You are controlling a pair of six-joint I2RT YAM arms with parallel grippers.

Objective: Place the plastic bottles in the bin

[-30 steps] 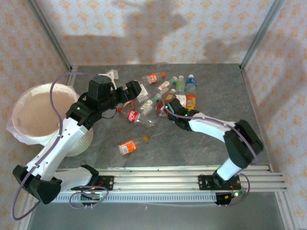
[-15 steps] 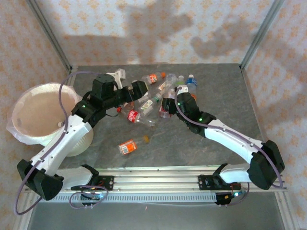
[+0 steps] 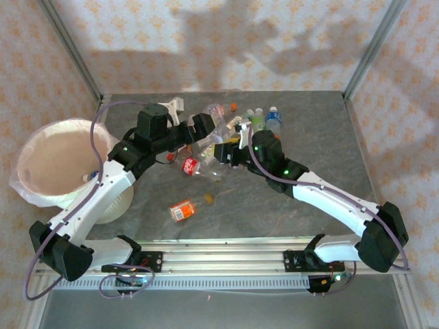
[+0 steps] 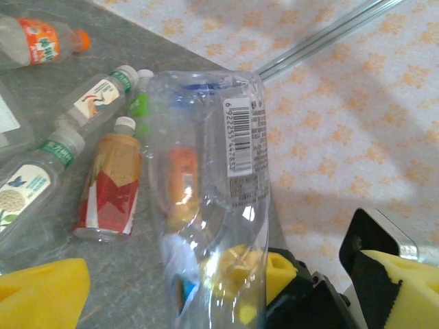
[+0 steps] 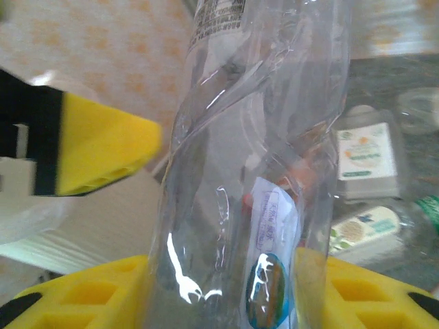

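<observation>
The round, pale pinkish-white bin (image 3: 55,161) lined with a thin white bag stands at the left edge of the grey counter (image 3: 315,137). A bottle already lies inside it.

Just right of the bin, the left gripper (image 3: 203,130) hangs over the counter. Its jaws are spread wide, one yellow pad on each side of a clear crumpled plastic bottle (image 4: 219,164) with a white barcode label, and neither pad touches it. The right gripper (image 3: 230,152) has that bottle, its jaws closed on the lower body and holding it up in the air between the two arms. It looks like a handover towards the arm nearest the bin.

Below the grippers, a red-labelled clear bottle (image 3: 188,165) and an orange-labelled clear bottle (image 3: 182,210) lie on the counter. Further back and to the right lies a loose cluster of small clear bottles (image 3: 260,120) with green, blue, orange and white labels.

As a judgement, the task is at an early stage: one bottle is in transit, and all the others in sight but one are not yet binned.
</observation>
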